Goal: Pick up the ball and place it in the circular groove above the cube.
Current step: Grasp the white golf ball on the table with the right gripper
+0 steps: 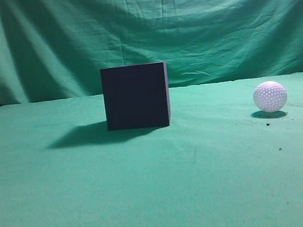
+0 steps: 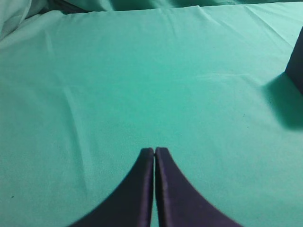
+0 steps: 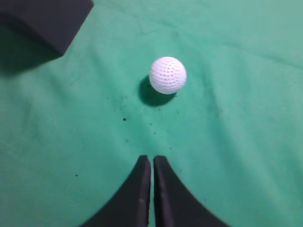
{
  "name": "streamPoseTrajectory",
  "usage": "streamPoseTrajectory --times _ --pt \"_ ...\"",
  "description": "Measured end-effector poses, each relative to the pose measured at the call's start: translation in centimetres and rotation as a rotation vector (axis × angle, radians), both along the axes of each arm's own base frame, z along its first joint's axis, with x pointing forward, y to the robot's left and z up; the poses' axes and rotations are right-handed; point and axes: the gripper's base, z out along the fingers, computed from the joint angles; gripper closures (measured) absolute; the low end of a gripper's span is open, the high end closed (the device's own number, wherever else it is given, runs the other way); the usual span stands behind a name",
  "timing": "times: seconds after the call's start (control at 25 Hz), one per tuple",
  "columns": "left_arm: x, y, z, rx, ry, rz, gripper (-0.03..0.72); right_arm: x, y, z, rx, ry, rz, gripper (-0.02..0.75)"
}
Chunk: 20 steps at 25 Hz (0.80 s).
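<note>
Nothing of the task was done at this moment, judging by how things lay. The golf ball [image 1: 270, 96] sat on the green-draped worktop [image 1: 160, 189], well apart from the dark cube [image 1: 136, 96] and off to its right in the exterior view. The cube's top face could not be seen from any view, so the circular groove itself was not visible.

The right gripper [image 3: 152, 158] hung above the cloth with its fingers [image 3: 142, 189] pressed together and holding nothing. The ball lay ahead of it in the right wrist view, slightly right of the fingertips' line, and a corner of the cube showed at the upper left. The left gripper [image 2: 155, 150] was likewise closed and empty, over bare cloth, with only an edge of the cube and its shadow at the right border of its view.

All of it probably remained: opening the right fingers, closing on the ball, lifting, carrying it over the cube and setting it into the groove.

Little stood in the way. A few dark specks [image 3: 124, 118] dotted the cloth near the ball, and a green cloth backdrop [image 1: 142, 32] hung behind. The path from ball to cube looked unobstructed.
</note>
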Motion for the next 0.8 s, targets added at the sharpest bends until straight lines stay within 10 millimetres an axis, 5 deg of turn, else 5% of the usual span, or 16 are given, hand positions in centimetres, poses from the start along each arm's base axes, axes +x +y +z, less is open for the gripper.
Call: streamPoseTrajectory --times 0.24,0.6,0.8 --pt "0.0 0.0 0.0 0.0 0.0 0.0 0.688 4.7 3.4 -1.4 -0.093 0.106 0.104 0.738" --pt "0.0 0.0 0.0 0.0 0.0 0.0 0.688 10.4 5.4 -5.6 -0.148 0.246 0.111 0.214" --pt "0.0 0.0 0.0 0.0 0.0 0.0 0.688 12.5 6.0 -8.1 -0.175 0.285 0.113 0.214"
